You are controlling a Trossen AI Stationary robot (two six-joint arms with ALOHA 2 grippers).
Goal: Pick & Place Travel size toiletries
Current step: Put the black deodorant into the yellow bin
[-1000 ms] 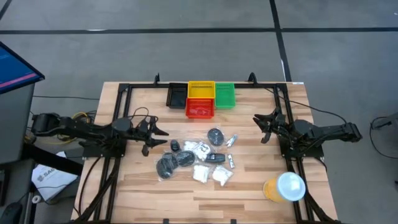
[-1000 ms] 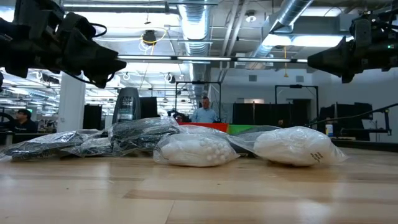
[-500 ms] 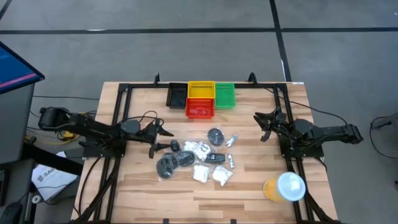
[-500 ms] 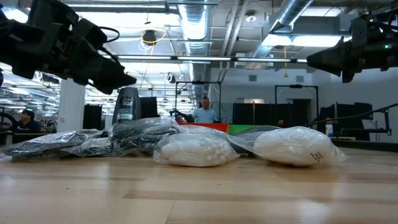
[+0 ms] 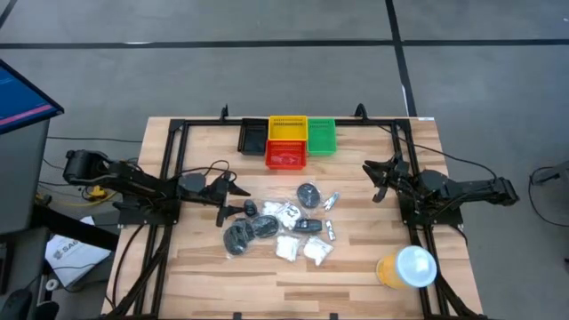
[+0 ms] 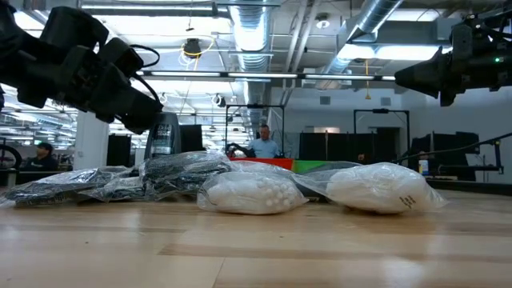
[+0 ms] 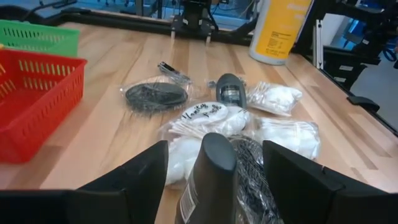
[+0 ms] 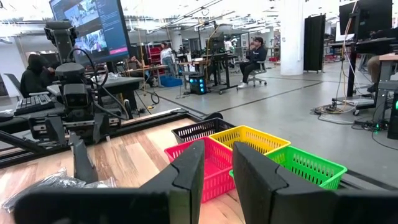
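Starting at the left, our left hand (image 5: 233, 197) is spread wide just left of the heap of toiletries, with a black oblong piece (image 7: 210, 180) standing between its fingers (image 7: 140, 171) in the left wrist view. We judge the pick is about to be made, and that is where it could slip: the piece leans on a dark round disc in a crinkly packet (image 7: 252, 174), so a close could catch that plastic and drag the neighbour along. The smooth surface might also let the piece squirt out sideways.

The heap sits mid-worktop (image 5: 356, 258): white packets (image 5: 286, 249), another dark disc (image 5: 308, 193) and a small silvery tube (image 5: 331, 202) lie touching or just beside one another, so any sweep could scatter them.

Farther back stand the red bin (image 5: 286, 155), yellow bin (image 5: 287, 128), green bin (image 5: 321, 135) and black bin (image 5: 253, 136); a low carry could clip a rim.

At the right, our right hand (image 5: 380, 180) waits with fingers narrow and nothing in them, well apart from the heap.
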